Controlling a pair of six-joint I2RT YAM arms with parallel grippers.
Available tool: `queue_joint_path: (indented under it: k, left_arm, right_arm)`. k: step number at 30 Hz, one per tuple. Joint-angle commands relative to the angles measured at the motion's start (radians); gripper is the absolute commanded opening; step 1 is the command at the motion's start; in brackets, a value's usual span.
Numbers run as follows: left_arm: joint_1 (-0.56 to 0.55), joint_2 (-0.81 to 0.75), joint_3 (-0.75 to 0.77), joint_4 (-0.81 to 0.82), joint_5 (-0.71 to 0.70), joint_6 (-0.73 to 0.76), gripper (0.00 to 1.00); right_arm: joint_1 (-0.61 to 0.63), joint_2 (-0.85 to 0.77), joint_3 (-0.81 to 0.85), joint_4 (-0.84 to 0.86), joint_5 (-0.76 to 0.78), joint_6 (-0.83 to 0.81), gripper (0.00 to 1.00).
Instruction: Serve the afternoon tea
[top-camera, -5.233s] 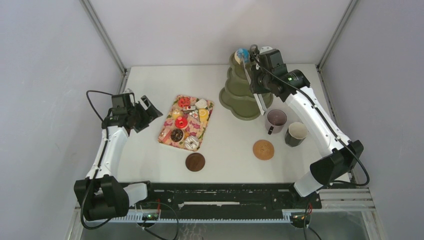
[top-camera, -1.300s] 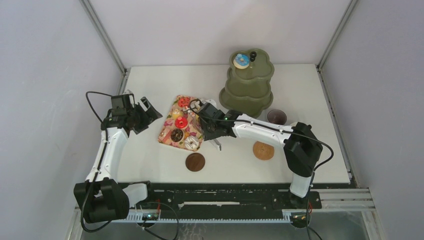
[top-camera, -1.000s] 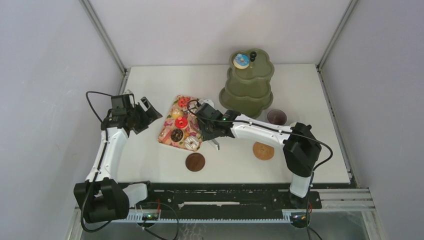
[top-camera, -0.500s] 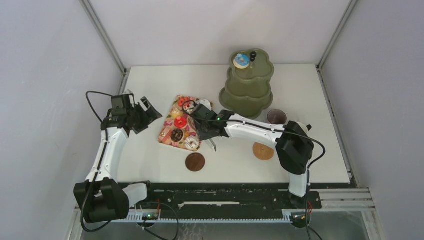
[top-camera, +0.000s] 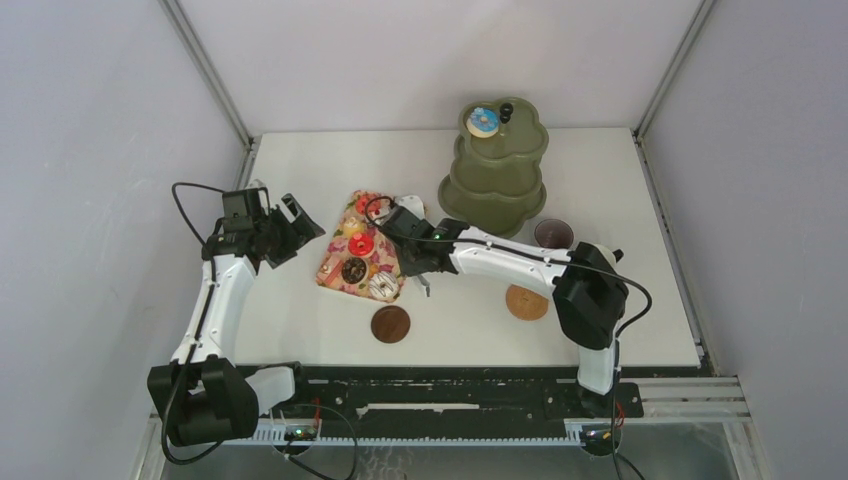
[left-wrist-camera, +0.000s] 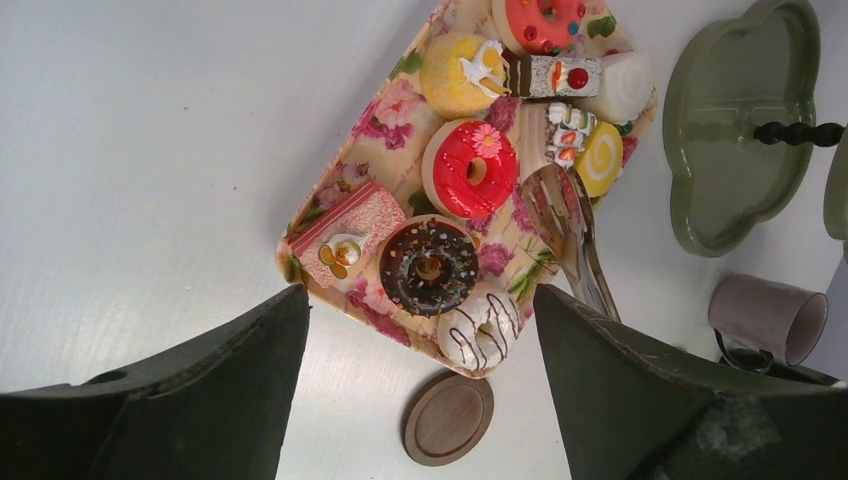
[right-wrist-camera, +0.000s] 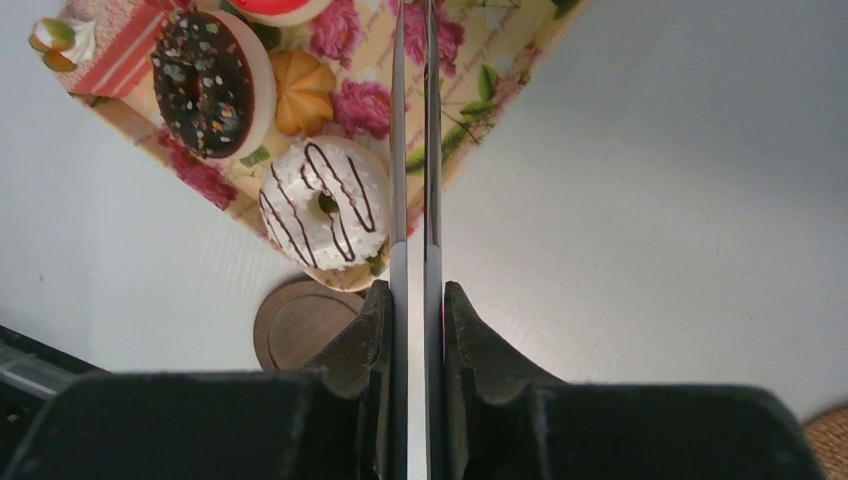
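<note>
The right gripper is clamped hard on the tongs, both fingers pinching the two blades so only a sliver of gap shows between them. From the wrist view the tongs run straight out from the fingers and cross the near corner of the tray, passing right along the edge of the white donut. I can't tell if they actually touch it, and the tips run out of frame. Past the white donut there's a little orange pastry, then the choc donut, and a pink cake slice at the tray corner on the left of that view. A dark coaster sits on the table just off the tray, near the white donut. From the top cam the right arm reaches way across, wrist hanging over the tray's right side. The red donut sits about mid-tray with a yellow cake next to it. One blue donut is up on the top tier of the green stand, which is at the back, right of the tray. The mauve mug stands on the table just beside the stand's bottom tier, and a lighter coaster lies nearer the front, just beside the right arm's elbow. The left gripper is spread wide with nothing in it, hovering left of the tray and pointed at it.
</note>
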Motion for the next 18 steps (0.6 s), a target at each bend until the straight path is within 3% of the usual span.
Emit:
queue_joint_path:
  k: [1, 3, 18]
  left_arm:
    - [0.005, -0.008, 0.025, 0.022, 0.010, 0.025, 0.87]
    - [0.005, -0.010, 0.025, 0.023, 0.010, 0.025, 0.87]
    - [0.005, -0.013, 0.042, 0.019, 0.011, 0.017, 0.87]
  right_arm:
    - [0.012, -0.113, -0.043, 0.035, 0.028, 0.000, 0.08]
    - [0.013, -0.151, -0.070, 0.037, 0.014, -0.013, 0.00]
    - [0.025, -0.490, -0.153, -0.009, -0.048, -0.181, 0.00]
